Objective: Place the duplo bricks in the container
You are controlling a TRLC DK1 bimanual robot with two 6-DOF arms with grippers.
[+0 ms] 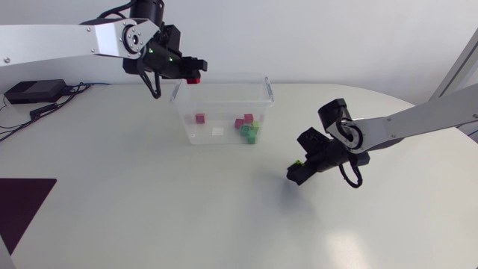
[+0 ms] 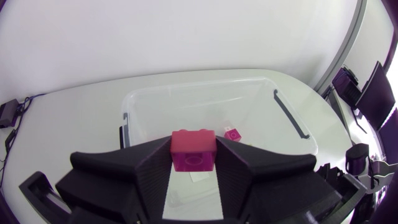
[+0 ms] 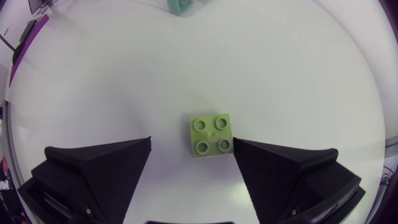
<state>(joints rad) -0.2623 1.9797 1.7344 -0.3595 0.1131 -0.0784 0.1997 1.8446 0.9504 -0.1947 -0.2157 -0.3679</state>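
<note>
My left gripper (image 2: 194, 163) is clamped on a red brick (image 2: 194, 149), one finger pressed to each of its sides, and holds it up above the far left corner of the container (image 1: 222, 112). From that wrist the clear container lies open just ahead of and below the held brick. Inside the container, on its floor, sit three more red bricks (image 1: 240, 123) and a cluster of green bricks (image 1: 249, 131), the green ones toward the container's right wall, with a small white patch (image 1: 217, 131) near the middle. My right gripper (image 3: 193, 139) is well apart from the container, off its near right corner and low over the table (image 1: 149, 217). Its fingers are spread wide and grip nothing. A light green brick (image 3: 211, 135) lies studs up on the table between them, close against one finger and clear of the other; I cannot tell whether it touches the nearer one.
</note>
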